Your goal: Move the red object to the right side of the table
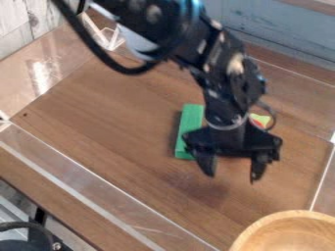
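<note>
1. Gripper (232, 163) fingers stand spread wide and empty at lower center of the frame, 1 dark finger (209, 162) on each side, tips pointing down at the bare wood of the table (105, 118). Nothing sits between them.
2. Only a sliver of the red object (265, 122) shows, at right center of the frame, peeking from behind the black wrist, with a touch of pale yellow-green beside it. It lies on the tabletop, apart from the fingers, near the clear wall on the right.
3. My reading: the ball sits free on the right part of the table because it has not been picked up yet, and the spread fingers fit an approach before a grasp.
4. The green block (187, 137) lies just left of the wrist, partly hidden, its long axis running from upper to lower frame.
5. As a round thing, the red object has no clear long axis; only the top of its stem shows, so I cannot tell which way it points.
6. A round wooden bowl (291, 235) fills the lower right corner, well clear of both.
</note>
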`<state>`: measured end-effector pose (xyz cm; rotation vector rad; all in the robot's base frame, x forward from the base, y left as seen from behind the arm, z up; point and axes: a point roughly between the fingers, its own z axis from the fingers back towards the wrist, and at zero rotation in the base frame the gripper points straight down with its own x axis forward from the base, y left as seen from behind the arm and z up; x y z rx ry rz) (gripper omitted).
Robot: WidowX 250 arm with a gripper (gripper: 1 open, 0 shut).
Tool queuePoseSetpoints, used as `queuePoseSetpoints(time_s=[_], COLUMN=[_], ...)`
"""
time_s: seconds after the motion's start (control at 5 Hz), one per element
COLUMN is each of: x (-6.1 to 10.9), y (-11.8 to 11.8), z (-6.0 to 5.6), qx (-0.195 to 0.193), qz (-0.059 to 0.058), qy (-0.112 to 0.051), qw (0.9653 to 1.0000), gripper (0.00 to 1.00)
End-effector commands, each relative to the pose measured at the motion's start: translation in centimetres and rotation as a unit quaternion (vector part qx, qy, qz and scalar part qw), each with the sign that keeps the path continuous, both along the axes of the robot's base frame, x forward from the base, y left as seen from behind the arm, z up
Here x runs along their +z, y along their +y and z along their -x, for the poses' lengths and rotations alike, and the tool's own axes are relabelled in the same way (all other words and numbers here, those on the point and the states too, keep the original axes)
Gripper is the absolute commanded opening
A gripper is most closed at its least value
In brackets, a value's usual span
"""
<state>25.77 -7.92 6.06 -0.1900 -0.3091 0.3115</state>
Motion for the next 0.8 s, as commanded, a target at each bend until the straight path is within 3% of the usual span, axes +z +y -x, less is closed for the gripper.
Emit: queuePoseSetpoints(time_s=[0.0, 0.4, 0.6], x=[1.6, 1.4, 1.2], y=[0.3, 0.6, 1.0], z=[0.1, 0.8, 1.3], qx=[-0.005, -0.051, -0.053], qz=[-0.004, -0.010, -0.016], qy=[-0.020, -0.016, -0.012], qw=[0.9998, 0.9985, 0.9984], gripper=[1.00, 1.00, 1.00])
